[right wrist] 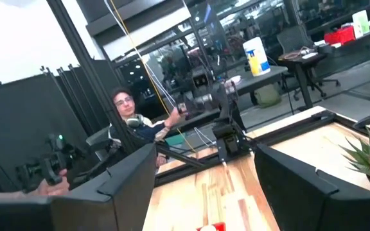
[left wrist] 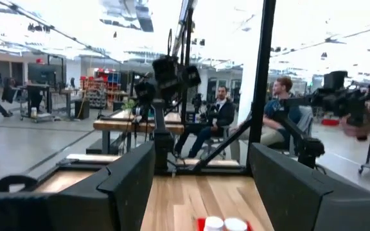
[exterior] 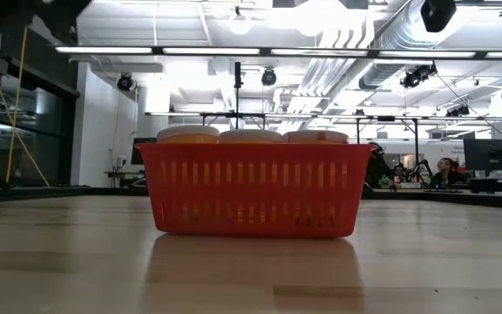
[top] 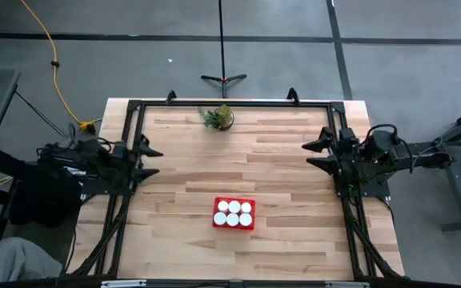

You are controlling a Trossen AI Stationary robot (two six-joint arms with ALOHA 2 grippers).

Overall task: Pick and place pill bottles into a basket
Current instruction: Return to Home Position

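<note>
The red basket point(top: 234, 224) stands on the table near its front middle. Several pill bottles point(top: 234, 206) with white caps stand upright inside it, filling it. In the low view the basket point(exterior: 253, 190) shows side-on, with white caps and orange tops point(exterior: 187, 133) above its rim. My left gripper point(top: 152, 161) is open and empty at the table's left edge. My right gripper point(top: 313, 154) is open and empty at the right edge. The basket's edge with two caps point(left wrist: 223, 224) shows in the left wrist view.
A small green potted plant point(top: 218, 117) stands at the table's far edge, also in the right wrist view point(right wrist: 368, 160). A black frame point(top: 230, 103) runs round the table. People sit in the room beyond point(left wrist: 220, 112).
</note>
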